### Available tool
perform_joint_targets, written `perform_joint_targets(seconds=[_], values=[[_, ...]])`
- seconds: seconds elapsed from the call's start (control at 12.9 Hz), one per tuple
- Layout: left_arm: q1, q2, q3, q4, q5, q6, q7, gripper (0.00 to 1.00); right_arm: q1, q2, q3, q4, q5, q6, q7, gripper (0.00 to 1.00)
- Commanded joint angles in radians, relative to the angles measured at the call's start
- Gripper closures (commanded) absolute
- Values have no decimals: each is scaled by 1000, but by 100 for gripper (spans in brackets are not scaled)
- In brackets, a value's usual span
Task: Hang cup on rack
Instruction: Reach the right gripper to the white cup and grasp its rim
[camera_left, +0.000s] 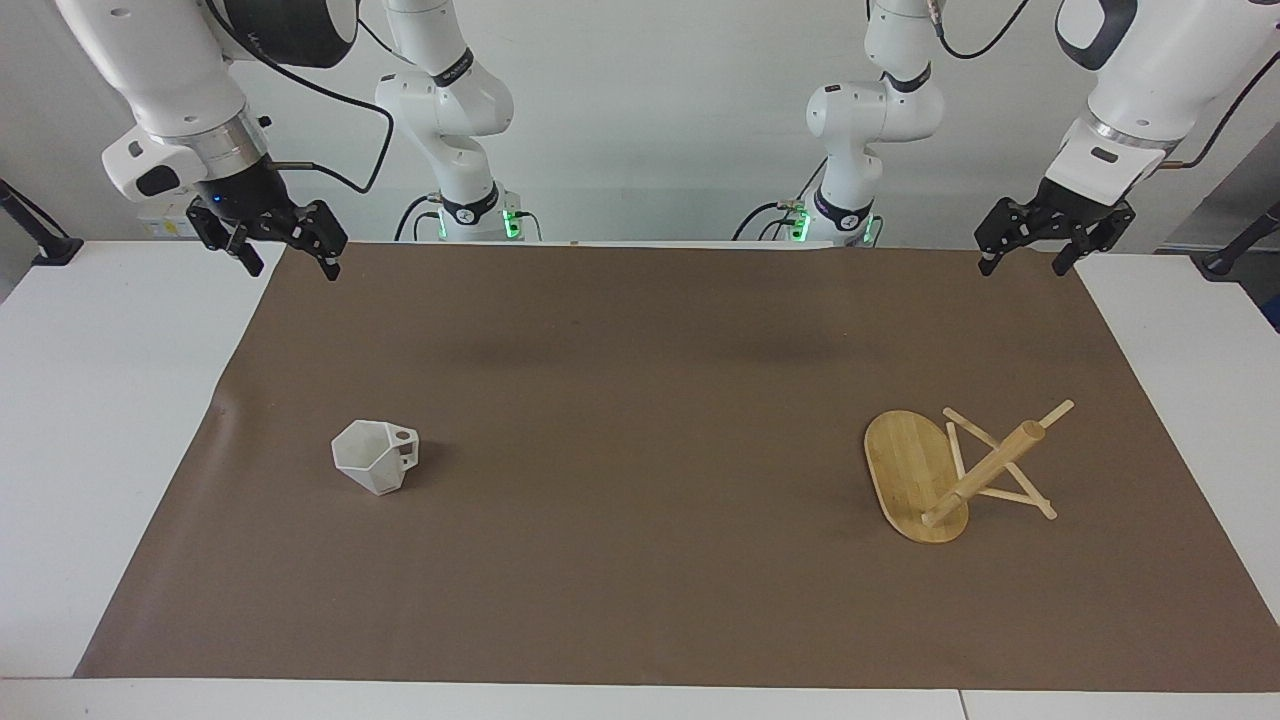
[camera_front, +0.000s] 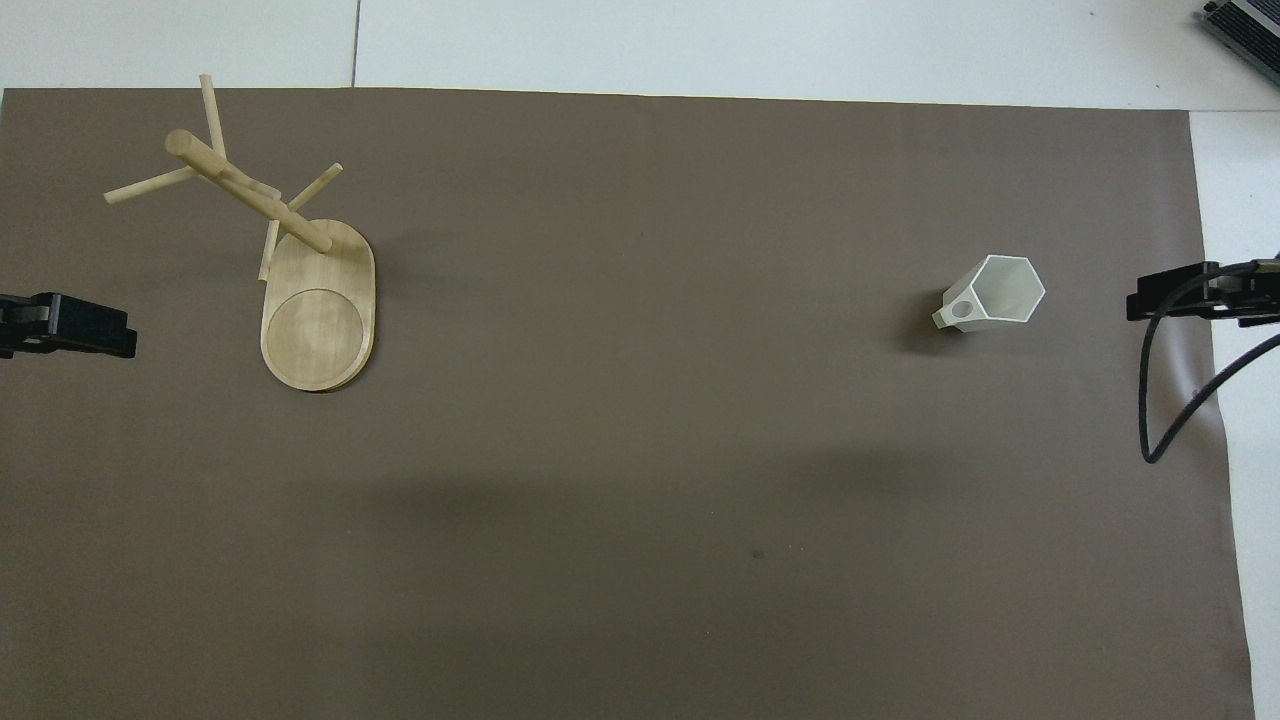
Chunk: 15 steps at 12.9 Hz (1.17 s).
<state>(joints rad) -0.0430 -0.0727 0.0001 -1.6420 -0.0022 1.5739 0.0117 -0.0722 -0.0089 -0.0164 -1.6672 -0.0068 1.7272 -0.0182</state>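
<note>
cup (camera_left: 373, 457): small and white, with flat slanted sides and a blocky handle that has a round hole in it. It stands with its open top up, on the brown mat toward the right arm's end of the table.

rack (camera_left: 948, 471): a light wooden mug tree with an oval base, a thick round post and thin crossing sticks. It stands toward the left arm's end, well apart from the cup.
</note>
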Motion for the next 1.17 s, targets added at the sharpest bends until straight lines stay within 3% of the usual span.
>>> perform_joint_targets(seconds=[0.0, 0.39, 0.62, 1.09], values=[[11, -13, -6, -7, 14, -12, 5, 0, -3, -11, 1, -120, -19, 142, -28, 0], [9, -13, -6, -7, 14, -12, 7, 0, -4, 122, 1, -147, -18, 287, -45, 0], [11, -13, -6, -7, 14, -12, 5, 0, -15, 148, -2, -239, -18, 460, -124, 0], [37, -15, -6, -7, 14, -15, 14, 0, -24, 233, -2, -249, -18, 586, -126, 0]])
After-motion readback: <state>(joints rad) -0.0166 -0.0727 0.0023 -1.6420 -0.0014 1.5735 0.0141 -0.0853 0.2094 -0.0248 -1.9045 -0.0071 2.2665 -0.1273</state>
